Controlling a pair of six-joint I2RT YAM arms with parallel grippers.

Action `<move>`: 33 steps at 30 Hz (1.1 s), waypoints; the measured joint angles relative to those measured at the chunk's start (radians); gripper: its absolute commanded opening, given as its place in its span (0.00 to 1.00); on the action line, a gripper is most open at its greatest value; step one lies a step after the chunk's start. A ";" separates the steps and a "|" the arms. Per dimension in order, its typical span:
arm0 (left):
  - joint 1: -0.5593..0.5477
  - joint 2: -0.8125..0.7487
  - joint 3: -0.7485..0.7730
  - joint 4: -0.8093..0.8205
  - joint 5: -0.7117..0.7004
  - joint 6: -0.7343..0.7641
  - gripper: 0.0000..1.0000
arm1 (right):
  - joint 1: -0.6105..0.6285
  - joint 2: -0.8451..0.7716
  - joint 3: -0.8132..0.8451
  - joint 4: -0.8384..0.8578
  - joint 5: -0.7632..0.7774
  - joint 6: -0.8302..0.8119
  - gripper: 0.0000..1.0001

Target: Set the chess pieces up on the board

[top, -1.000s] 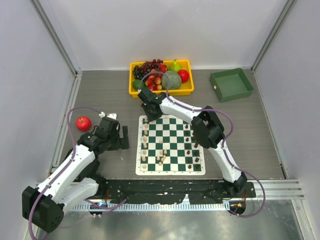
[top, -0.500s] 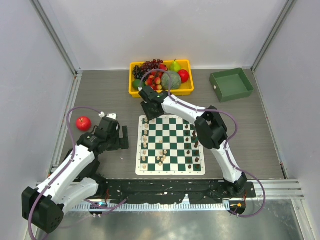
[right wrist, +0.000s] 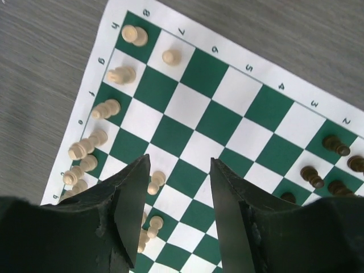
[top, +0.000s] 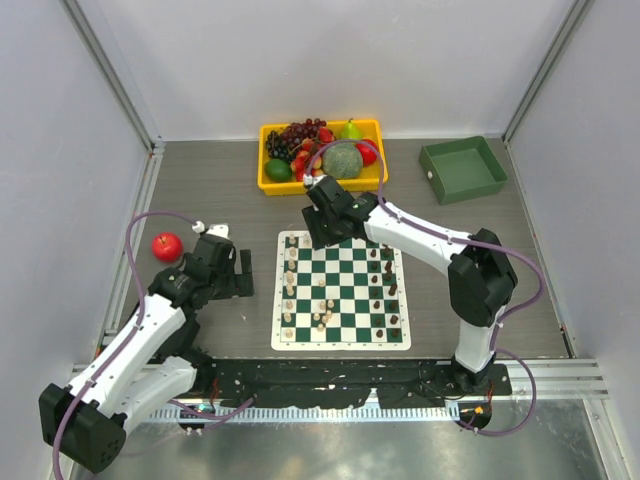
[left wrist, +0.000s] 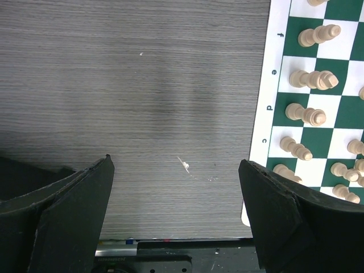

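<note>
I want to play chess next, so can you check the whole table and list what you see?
Surface: grey wood-grain table, no spills seen.
Job's things: board lies flat; light chess pieces line its left edge, with a few near the middle; dark chess pieces stand on its right side.
Clutter: yellow tray of fruit behind the board; green bin far right, nothing seen inside; red apple loose on the left.
Grippers: left gripper, jaws wide open over bare table beside the board; right gripper, jaws apart and holding nothing, above the board.
Cables: purple cables loop off both arms.
Surroundings: pale walls; metal rail at the near edge.
</note>
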 measured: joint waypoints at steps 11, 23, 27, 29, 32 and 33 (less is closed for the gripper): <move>0.003 0.001 0.000 0.000 -0.001 -0.006 1.00 | 0.037 -0.047 -0.179 0.037 -0.016 0.062 0.51; 0.003 0.001 0.000 0.000 -0.015 -0.010 1.00 | 0.125 -0.046 -0.183 0.044 -0.022 0.106 0.46; 0.003 0.001 0.000 0.000 -0.018 -0.011 1.00 | 0.135 -0.044 -0.185 0.044 -0.022 0.120 0.44; 0.003 0.001 0.000 0.000 -0.018 -0.013 1.00 | 0.137 -0.038 -0.185 0.044 -0.021 0.127 0.43; 0.003 -0.001 0.000 0.000 -0.018 -0.022 1.00 | 0.138 -0.013 -0.186 0.043 -0.021 0.132 0.41; 0.003 -0.002 0.000 0.000 -0.018 -0.024 0.99 | 0.138 -0.003 -0.186 0.042 -0.016 0.132 0.40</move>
